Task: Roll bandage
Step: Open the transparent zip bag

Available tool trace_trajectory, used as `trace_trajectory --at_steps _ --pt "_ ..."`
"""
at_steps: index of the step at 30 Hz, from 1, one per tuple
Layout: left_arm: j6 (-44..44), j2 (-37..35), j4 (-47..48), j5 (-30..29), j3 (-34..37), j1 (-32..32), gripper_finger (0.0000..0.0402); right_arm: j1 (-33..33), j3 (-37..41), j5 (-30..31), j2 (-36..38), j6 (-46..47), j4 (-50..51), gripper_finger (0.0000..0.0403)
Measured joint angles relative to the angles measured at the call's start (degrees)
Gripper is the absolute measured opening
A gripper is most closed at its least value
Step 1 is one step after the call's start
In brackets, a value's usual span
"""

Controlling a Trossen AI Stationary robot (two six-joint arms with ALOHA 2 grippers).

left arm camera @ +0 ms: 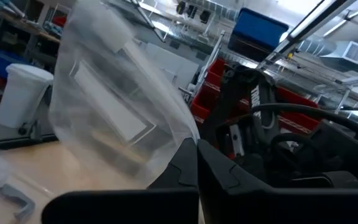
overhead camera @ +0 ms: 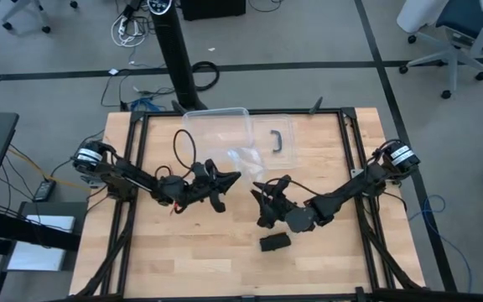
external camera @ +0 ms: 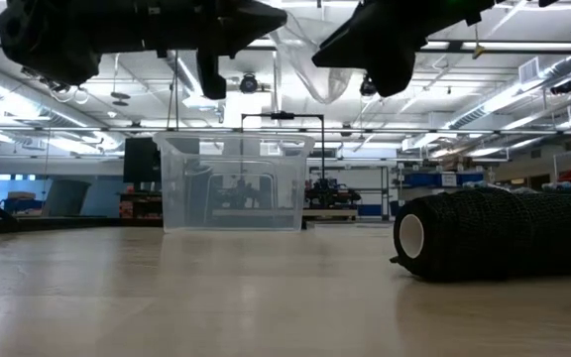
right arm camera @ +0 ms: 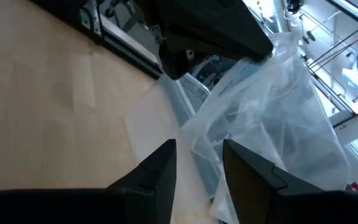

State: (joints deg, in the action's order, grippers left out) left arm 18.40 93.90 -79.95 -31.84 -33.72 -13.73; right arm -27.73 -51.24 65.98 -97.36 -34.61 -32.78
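Clear plastic bag [left arm camera: 117,106] clamped in left gripper [left arm camera: 196,163]; right gripper [right arm camera: 197,163] part-open, empty.

Illumination is bright and even, supplied by ceiling strip lights [external camera: 28,94] behind the clear plastic box [external camera: 234,183]. Arms above the box appear as dark silhouettes. The plastic bag [left arm camera: 114,99] shows glare and motion blur.

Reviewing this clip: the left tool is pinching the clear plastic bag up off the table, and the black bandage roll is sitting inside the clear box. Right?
Not quite. The left tool does pinch the clear plastic bag aloft, but the bandage roll lies on the bare table, well apart from the clear box. The high view shows it.
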Motion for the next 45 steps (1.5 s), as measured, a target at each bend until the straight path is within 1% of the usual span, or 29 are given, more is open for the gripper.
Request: trace_trajectory --at_steps 7,10,13,16,17,18,20,22,25,28,32,36,39,41,43,45 --pt "0.1 0.0 0.1 0.0 -0.3 0.6 0.0000 0.0 0.0 -1.3 0.0 -0.4 -2.2 0.0134" --pt "0.2 0.2 -0.1 0.0 -0.5 0.6 0.0000 0.2 0.0 -1.1 0.0 -1.9 -4.8 0.0125" --pt "0.2 0.3 0.0 -0.1 -0.5 0.6 0.0000 0.2 0.0 -1.1 0.0 -4.3 -7.3 0.0090" --pt "0.3 0.3 0.1 -0.1 -0.5 0.6 0.0000 0.2 0.0 -0.8 0.0 -6.4 -8.6 0.0026" --pt "0.3 0.3 0.1 -0.1 -0.5 0.6 0.0000 0.2 0.0 -0.8 0.0 -6.6 -8.5 0.0014" --pt "0.2 0.3 0.1 -0.1 -0.5 0.6 0.0000 0.2 0.0 -0.6 0.0 -6.6 -8.5 0.0010" --pt "0.2 0.3 0.1 0.4 -0.5 0.6 0.0000 0.2 0.0 0.1 0.0 -6.3 -8.5 0.0009" --pt "0.1 0.3 0.1 2.1 -0.5 0.6 0.0000 0.1 0.0 0.5 0.0 -6.3 -8.5 0.0005" --pt "-1.7 0.2 1.4 6.8 -0.5 0.6 0.0001 -0.7 0.0 1.3 0.1 -6.3 -9.0 0.0004" --pt "-3.4 0.2 4.7 10.8 -0.5 0.2 0.0009 -2.3 0.0 3.9 1.0 -6.5 -9.1 0.0003" --pt "-7.0 0.2 8.2 13.8 -0.5 -0.8 0.0036 -4.5 0.0 6.9 3.6 -6.6 -9.3 0.0002" --pt "-11.0 0.3 9.8 14.7 -0.4 -2.3 0.0072 -6.4 0.0 10.4 6.5 -6.8 -8.9 0.0001" --pt "-14.3 0.3 10.5 14.5 -0.4 -4.0 0.0097 -7.1 0.0 14.2 8.4 -7.1 -7.9 0.0001" --pt "-16.9 0.2 11.1 12.5 -0.4 -5.3 0.0111 -7.7 0.0 15.3 9.2 -7.1 -7.8 0.0001" --pt "-20.8 0.2 11.7 7.8 -0.4 -7.1 0.0121 -8.8 0.0 15.4 10.1 -6.6 -7.8 0.0001" --pt "-26.8 0.2 11.7 0.9 -0.4 -9.2 0.0127 -10.1 0.0 15.4 11.0 -5.6 -7.8 0.0001"
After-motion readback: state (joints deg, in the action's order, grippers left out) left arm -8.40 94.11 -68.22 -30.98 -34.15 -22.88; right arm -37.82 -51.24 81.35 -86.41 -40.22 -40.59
